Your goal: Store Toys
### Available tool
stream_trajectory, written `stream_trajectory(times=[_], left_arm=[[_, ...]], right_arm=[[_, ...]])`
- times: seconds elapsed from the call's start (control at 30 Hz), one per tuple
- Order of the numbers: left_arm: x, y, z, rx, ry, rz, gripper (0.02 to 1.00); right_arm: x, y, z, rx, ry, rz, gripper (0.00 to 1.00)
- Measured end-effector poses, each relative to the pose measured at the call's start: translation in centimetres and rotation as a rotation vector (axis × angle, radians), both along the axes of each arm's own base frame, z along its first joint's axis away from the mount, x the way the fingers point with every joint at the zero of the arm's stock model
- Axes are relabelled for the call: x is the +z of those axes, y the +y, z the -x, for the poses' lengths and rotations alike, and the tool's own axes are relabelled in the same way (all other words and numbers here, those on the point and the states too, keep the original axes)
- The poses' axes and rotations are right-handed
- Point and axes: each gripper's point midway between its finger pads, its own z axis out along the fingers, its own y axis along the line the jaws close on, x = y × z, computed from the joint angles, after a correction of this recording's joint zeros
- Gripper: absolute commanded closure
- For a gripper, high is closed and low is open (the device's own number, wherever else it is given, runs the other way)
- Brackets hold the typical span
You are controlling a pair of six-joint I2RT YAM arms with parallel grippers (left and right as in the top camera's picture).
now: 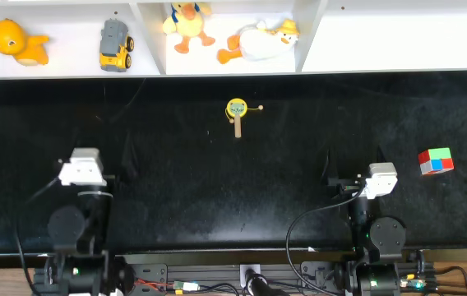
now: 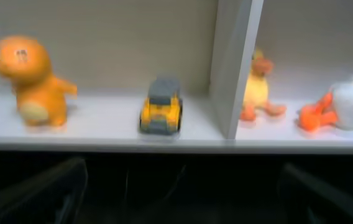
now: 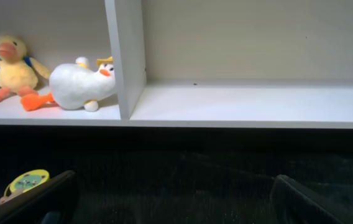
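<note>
Left hand (image 2: pixel 183 177): fingers (image 2: pixel 40 190) set wide apart, nothing between them, held low over the left part of the black surface (image 1: pixel 176 189) and facing the shelf (image 1: pixel 381 51). Right hand (image 3: pixel 175 179): fingers (image 3: pixel 316 199) likewise spread and holding nothing, over the right part of the surface. Colour-block cube (image 1: pixel 436 161): red, green and blue faces showing, resting on the surface near the right hand, on its outer side and a little closer to the shelf. Round yellow-green rattle (image 1: pixel 238 115): a disc on a short wooden handle, lying flat on the surface midway between the two arms, well apart from both hands and close to the shelf front. Shelf: white, along the far edge of the surface, split by upright dividers (image 2: pixel 235 68). Left compartment: orange figure (image 1: pixel 18 43), upright, and yellow-and-grey toy truck (image 1: pixel 115 45) on its wheels beside the divider, the two apart. Middle compartment: yellow duck plush (image 1: pixel 188 23), sitting upright, and white bird plush (image 1: pixel 258 39) (orange feet, small yellow hat) lying on its side just beside the duck; whether they touch cannot be told.
</note>
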Motion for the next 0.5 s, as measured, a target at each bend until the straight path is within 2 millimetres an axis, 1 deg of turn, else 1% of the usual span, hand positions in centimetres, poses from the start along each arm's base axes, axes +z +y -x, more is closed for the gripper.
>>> stream_trajectory(times=[0.07,0.17,0.23,0.3,0.37,0.5], left_arm=[[-1.1,0.1,0.9,0.006,0.033,-0.002,0.02],[-2.2,0.5,2.0,0.035,0.072,-0.005,0.02],[-3.7,0.9,2.6,0.056,0.124,-0.006,0.02],[-5.7,1.1,3.3,0.068,0.199,-0.007,0.02],[-6.9,1.2,3.6,0.074,0.245,-0.008,0.023],[-6.9,1.2,3.6,0.075,0.242,-0.008,0.02]], right_arm=[[0.0,0.0,0.0,0.0,0.0,-0.001,0.007],[0.0,0.0,0.0,0.0,0.0,0.0,0.005],[0.0,0.0,0.0,0.0,0.0,0.0,0.005],[0.0,0.0,0.0,0.0,0.0,0.0,0.005],[0.0,0.0,0.0,0.0,0.0,0.0,0.007],[0.0,0.0,0.0,0.0,0.0,0.0,0.005]])
